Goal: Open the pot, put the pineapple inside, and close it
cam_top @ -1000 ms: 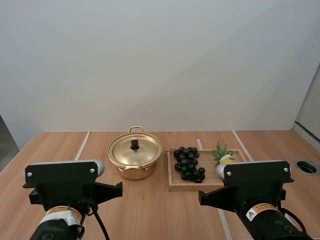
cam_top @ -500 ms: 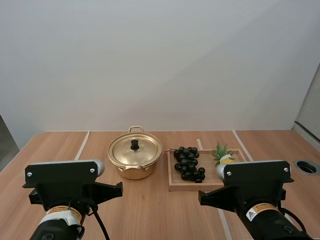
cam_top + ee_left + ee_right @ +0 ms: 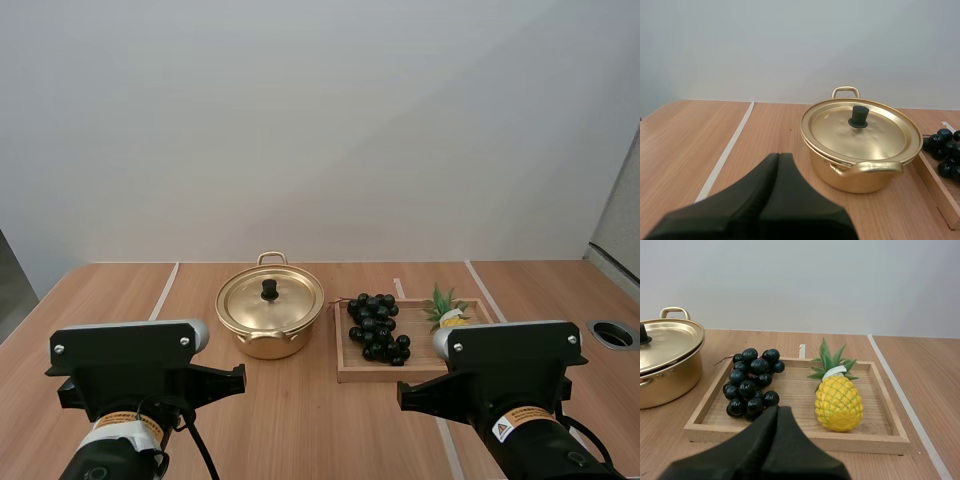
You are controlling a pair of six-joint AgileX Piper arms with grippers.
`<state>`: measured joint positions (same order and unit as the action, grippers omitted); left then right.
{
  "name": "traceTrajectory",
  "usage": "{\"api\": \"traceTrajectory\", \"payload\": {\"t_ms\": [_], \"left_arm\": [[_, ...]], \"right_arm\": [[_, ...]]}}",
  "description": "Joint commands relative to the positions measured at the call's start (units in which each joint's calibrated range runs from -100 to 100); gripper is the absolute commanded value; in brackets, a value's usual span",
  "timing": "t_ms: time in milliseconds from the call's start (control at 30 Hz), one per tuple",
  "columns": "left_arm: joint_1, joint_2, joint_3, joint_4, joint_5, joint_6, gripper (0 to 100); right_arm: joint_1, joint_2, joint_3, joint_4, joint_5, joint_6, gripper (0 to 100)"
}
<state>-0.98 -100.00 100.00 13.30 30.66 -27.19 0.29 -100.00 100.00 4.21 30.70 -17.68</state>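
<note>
A gold pot (image 3: 269,325) stands mid-table with its lid (image 3: 861,131) on and a black knob (image 3: 858,116) on top. To its right a wooden tray (image 3: 346,370) holds a small yellow pineapple (image 3: 838,401) with green leaves (image 3: 445,312), which also peeks out beside my right arm. My left gripper (image 3: 778,161) is shut on nothing, short of the pot. In the right wrist view my right gripper (image 3: 778,411) lies shut as one dark wedge, just before the tray's near rim (image 3: 795,437).
A bunch of dark grapes (image 3: 377,326) lies in the tray's left half, next to the pineapple. White tape lines (image 3: 163,290) run along the wooden table. A round hole (image 3: 613,334) sits at the table's right edge.
</note>
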Motion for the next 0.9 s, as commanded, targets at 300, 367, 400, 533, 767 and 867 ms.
{"api": "traceTrajectory", "payload": {"t_ms": [300,367,400,533,767,867], "left_arm": [[-0.23,0.00,0.00,0.18,-0.14,-0.26,0],[-0.23,0.00,0.00,0.18,-0.14,-0.26,0],[-0.23,0.00,0.00,0.18,-0.14,-0.26,0],[-0.23,0.00,0.00,0.09,-0.14,0.04,0],[-0.23,0.00,0.00,0.21,-0.36,3.70,15],[-0.31,0.00,0.00,0.21,-0.36,4.90,47]], "right_arm": [[-0.04,0.00,0.00,9.82,-0.28,-0.18,0],[-0.04,0.00,0.00,10.04,-0.28,-0.18,0],[-0.04,0.00,0.00,10.53,-0.28,-0.18,0],[-0.04,0.00,0.00,11.04,0.37,-0.59,0],[0.75,0.00,0.00,10.56,2.43,-6.15,0],[1.37,0.00,0.00,10.67,2.43,-6.15,5]]}}
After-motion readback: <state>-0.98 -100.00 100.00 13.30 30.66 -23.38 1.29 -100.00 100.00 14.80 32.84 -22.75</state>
